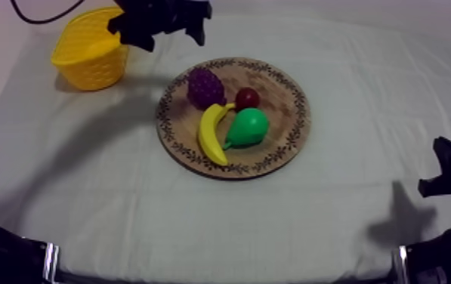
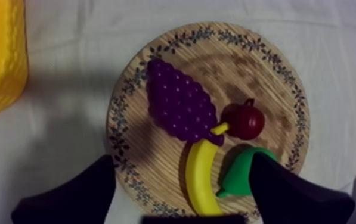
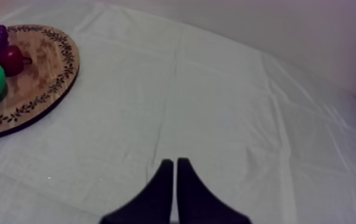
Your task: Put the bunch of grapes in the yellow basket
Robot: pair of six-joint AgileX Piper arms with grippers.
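Grapes, a purple bunch, lie on the round wooden board at about 11 o'clock from its middle, touched by neither of my grippers. In the top view the yellow basket stands on the grey-white cloth out at 10 o'clock from the board, apart from its rim. My left gripper hangs above the cloth just beside the basket, at about 11 o'clock from the board, with its two black fingers spread wide and nothing between them. From the left wrist view it looks straight down on the board, and the grapes show between the spread fingers and beyond their tips. On the board the banana lies at 8 o'clock, its stem end touching the grapes. The small red fruit sits at 1 o'clock, just beside the bunch. The pear lies near the middle towards 4 o'clock, against the banana. My right gripper rests low over bare cloth at 4 o'clock from the board, well apart from it, its fingers pressed together in a narrow wedge and grasping nothing.
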